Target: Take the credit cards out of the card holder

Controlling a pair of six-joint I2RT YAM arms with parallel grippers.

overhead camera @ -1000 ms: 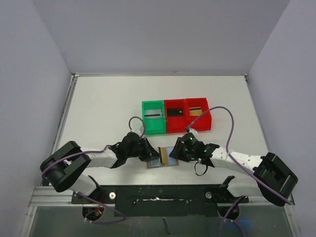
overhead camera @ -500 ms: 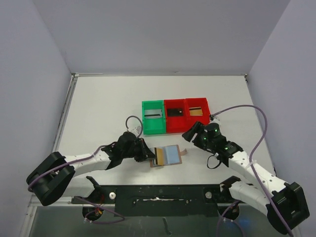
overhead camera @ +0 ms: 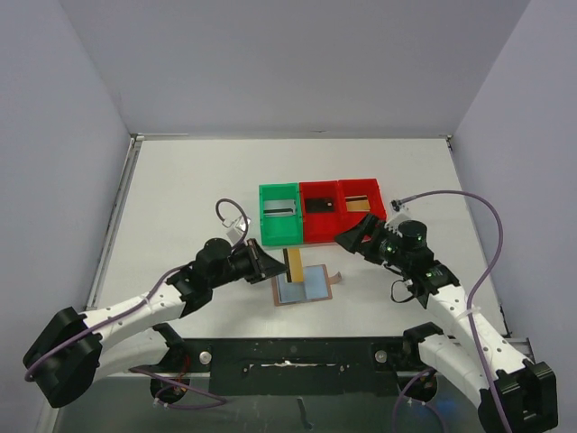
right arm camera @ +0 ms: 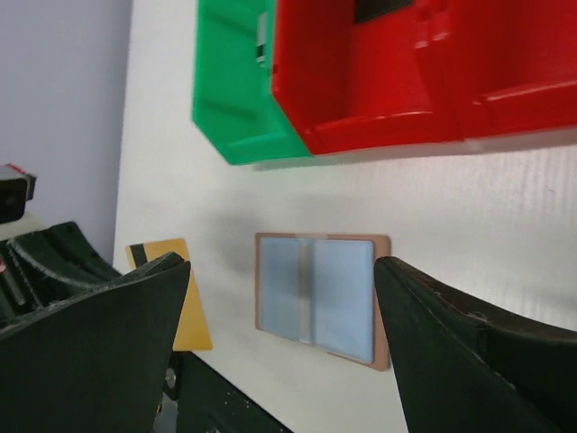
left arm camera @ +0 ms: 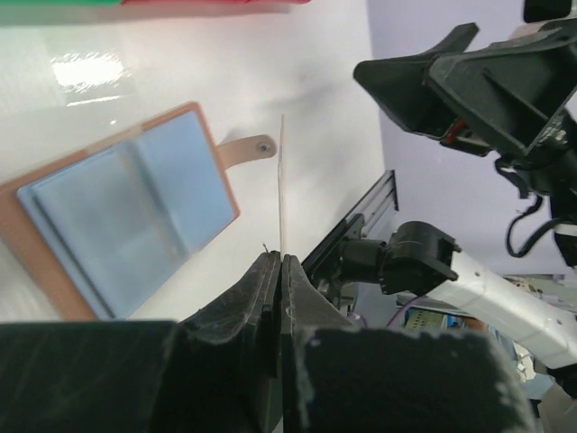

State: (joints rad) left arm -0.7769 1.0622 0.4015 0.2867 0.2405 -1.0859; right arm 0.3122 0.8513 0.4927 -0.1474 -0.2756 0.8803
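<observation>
Removing card | left gripper (left arm camera: 279,262) clamped on thin gold plastic card (overhead camera: 294,262), sticking out ahead of jaws | right gripper (right arm camera: 281,271) jaws apart, empty | open brown leather-like card holder with pale blue pockets (overhead camera: 305,287) flat below, between both pairs of jaws | advice: pinch firmly, rise straight, avoid dragging holder.

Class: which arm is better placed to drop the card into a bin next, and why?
Left. The left gripper pinches the gold card, clear of the holder; the right gripper hangs open and empty.
</observation>
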